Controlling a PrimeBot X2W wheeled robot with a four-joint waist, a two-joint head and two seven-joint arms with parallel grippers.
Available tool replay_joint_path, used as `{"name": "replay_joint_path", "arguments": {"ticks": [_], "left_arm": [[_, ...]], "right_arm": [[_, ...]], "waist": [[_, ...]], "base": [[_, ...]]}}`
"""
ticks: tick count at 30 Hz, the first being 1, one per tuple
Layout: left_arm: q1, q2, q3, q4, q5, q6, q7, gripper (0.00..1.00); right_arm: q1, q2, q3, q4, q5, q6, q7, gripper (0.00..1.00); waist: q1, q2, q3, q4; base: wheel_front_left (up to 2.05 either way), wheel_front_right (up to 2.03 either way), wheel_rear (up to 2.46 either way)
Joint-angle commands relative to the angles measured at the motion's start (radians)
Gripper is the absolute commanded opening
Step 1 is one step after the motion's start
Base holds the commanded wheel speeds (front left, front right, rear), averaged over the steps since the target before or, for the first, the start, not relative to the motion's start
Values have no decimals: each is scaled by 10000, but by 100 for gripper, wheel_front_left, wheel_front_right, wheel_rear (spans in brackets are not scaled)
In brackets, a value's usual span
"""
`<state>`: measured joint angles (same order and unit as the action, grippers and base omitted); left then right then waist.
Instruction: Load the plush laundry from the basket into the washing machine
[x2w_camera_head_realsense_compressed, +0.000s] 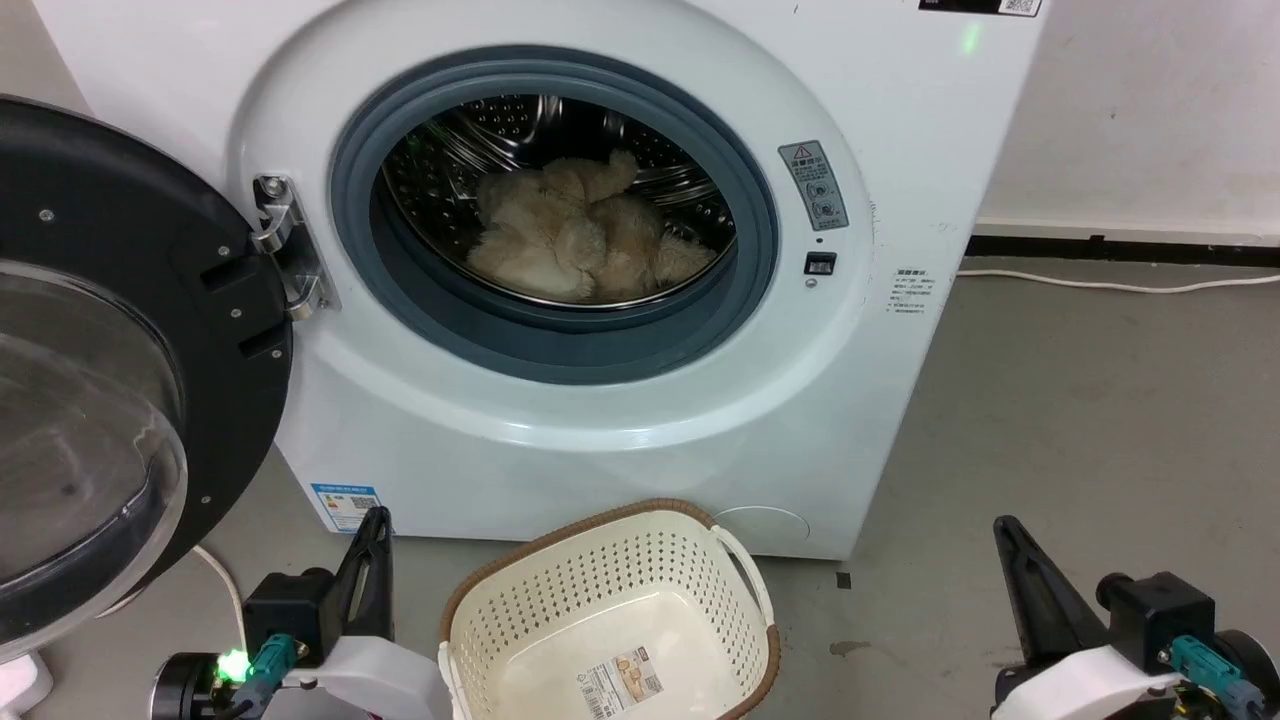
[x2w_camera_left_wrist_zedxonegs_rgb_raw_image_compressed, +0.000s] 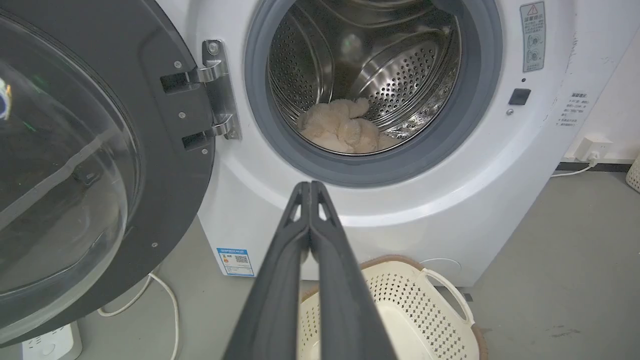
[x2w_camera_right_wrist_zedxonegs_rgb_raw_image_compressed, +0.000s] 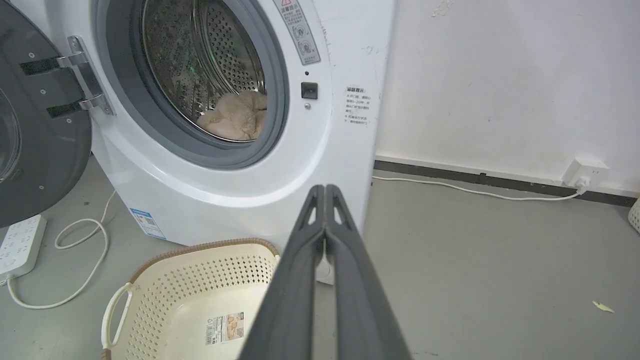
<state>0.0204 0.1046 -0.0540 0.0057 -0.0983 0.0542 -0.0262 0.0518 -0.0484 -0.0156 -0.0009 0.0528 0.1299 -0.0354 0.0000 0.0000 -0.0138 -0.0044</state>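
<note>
The cream-beige plush laundry (x2w_camera_head_realsense_compressed: 585, 243) lies inside the steel drum of the white washing machine (x2w_camera_head_realsense_compressed: 640, 440), whose black-framed glass door (x2w_camera_head_realsense_compressed: 110, 380) hangs wide open at the left. The same plush laundry (x2w_camera_left_wrist_zedxonegs_rgb_raw_image_compressed: 342, 131) (x2w_camera_right_wrist_zedxonegs_rgb_raw_image_compressed: 235, 117) shows in both wrist views. On the floor in front stands the cream perforated basket (x2w_camera_head_realsense_compressed: 560, 600) with a brown rim, holding nothing but the label on its bottom. My left gripper (x2w_camera_head_realsense_compressed: 377, 520) is shut and low, left of the basket. Right of the basket, my right gripper (x2w_camera_head_realsense_compressed: 1003, 528) is shut too. In the wrist views the left gripper (x2w_camera_left_wrist_zedxonegs_rgb_raw_image_compressed: 310, 186) and right gripper (x2w_camera_right_wrist_zedxonegs_rgb_raw_image_compressed: 325, 189) show fingers pressed together.
A white power strip (x2w_camera_right_wrist_zedxonegs_rgb_raw_image_compressed: 17, 245) and looped white cable (x2w_camera_right_wrist_zedxonegs_rgb_raw_image_compressed: 80, 250) lie on the floor under the open door. Another cable (x2w_camera_right_wrist_zedxonegs_rgb_raw_image_compressed: 475, 192) runs along the wall to a socket (x2w_camera_right_wrist_zedxonegs_rgb_raw_image_compressed: 582, 172). Bare grey floor (x2w_camera_head_realsense_compressed: 1100, 420) stretches to the machine's right.
</note>
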Motion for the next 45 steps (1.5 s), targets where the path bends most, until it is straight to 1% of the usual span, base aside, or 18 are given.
{"name": "replay_joint_path", "arguments": {"ticks": [1, 28, 45], "left_arm": [[-118, -80, 46, -42, 115, -60, 55, 0], [-204, -544, 540, -57, 983, -542, 262, 0], [-204, -544, 540, -57, 983, -542, 262, 0]], "right_arm": [[-145, -14, 30, 4, -95, 6, 69, 0], [-518, -18, 156, 9, -528, 8, 354, 0], [-518, -18, 156, 9, -528, 8, 354, 0]], "waist": [[0, 0, 4, 1], [0, 0, 138, 44], [0, 0, 138, 44]], "base": [[0, 0, 0], [0, 0, 0], [0, 0, 0]]}}
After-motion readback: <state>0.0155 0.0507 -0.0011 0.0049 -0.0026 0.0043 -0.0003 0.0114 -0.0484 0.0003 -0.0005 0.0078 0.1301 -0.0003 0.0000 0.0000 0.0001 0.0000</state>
